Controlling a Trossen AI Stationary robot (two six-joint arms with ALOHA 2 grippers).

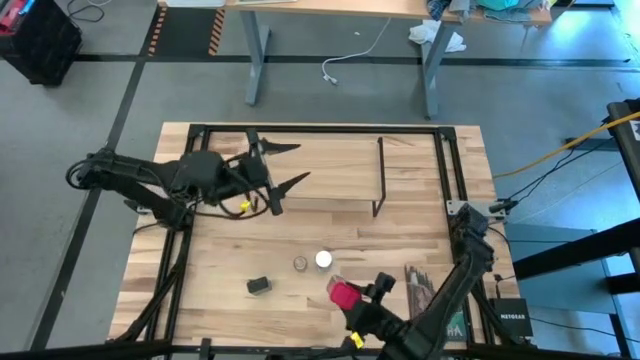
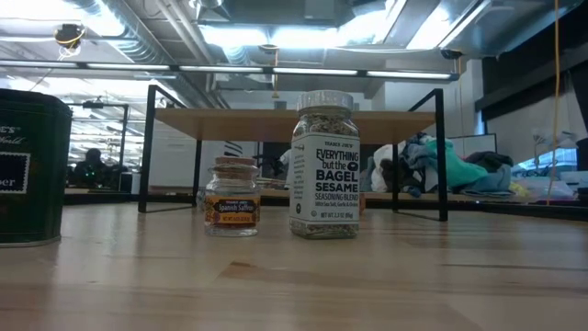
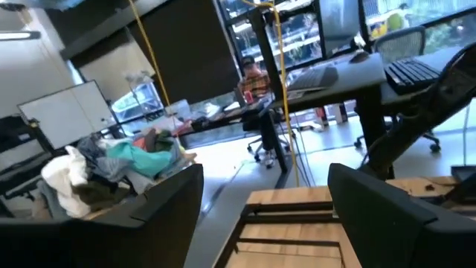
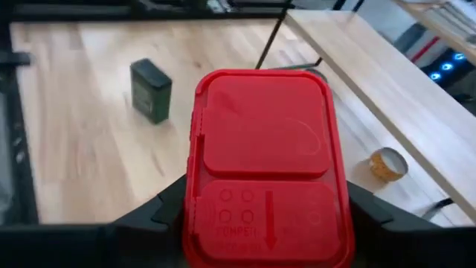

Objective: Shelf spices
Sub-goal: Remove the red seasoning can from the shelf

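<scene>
Now red square tin (image 4: 264,167) lid-up

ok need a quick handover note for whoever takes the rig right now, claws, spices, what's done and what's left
Right claw: shut on the red tin, near the table's front edge.
Left claw: open, empty, by the shelf's left end.
On the table, in front of the shelf: dark tin, small saffron jar, white-capped bagel seasoning jar.
Done: red tin gripped; nothing is on the shelf.
Left: place the red tin on the shelf, then the other three.
</scene>
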